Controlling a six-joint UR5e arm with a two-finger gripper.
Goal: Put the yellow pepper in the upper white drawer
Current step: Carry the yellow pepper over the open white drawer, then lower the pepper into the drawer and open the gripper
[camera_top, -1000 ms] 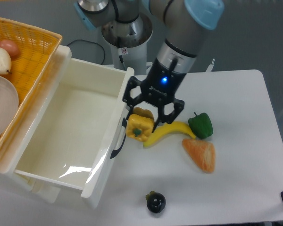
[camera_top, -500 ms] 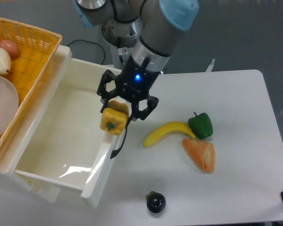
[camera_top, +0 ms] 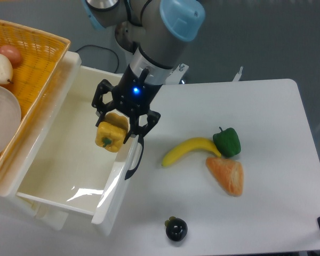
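Note:
My gripper (camera_top: 115, 129) is shut on the yellow pepper (camera_top: 110, 136), a blocky glossy yellow pepper with a green stem facing the camera. I hold it in the air over the right side of the upper white drawer (camera_top: 64, 160), just inside its front panel with the black handle (camera_top: 134, 158). The drawer is pulled open and its inside shows bare white.
A woven yellow basket (camera_top: 29, 58) with a plate and fruit sits on the left above the drawer. On the white table (camera_top: 277, 138) lie a banana (camera_top: 189, 150), a green pepper (camera_top: 227, 142), an orange wedge (camera_top: 226, 175) and a dark round fruit (camera_top: 176, 229).
My gripper has carried the yellow pepper left, across the drawer's front panel, to over the open drawer.

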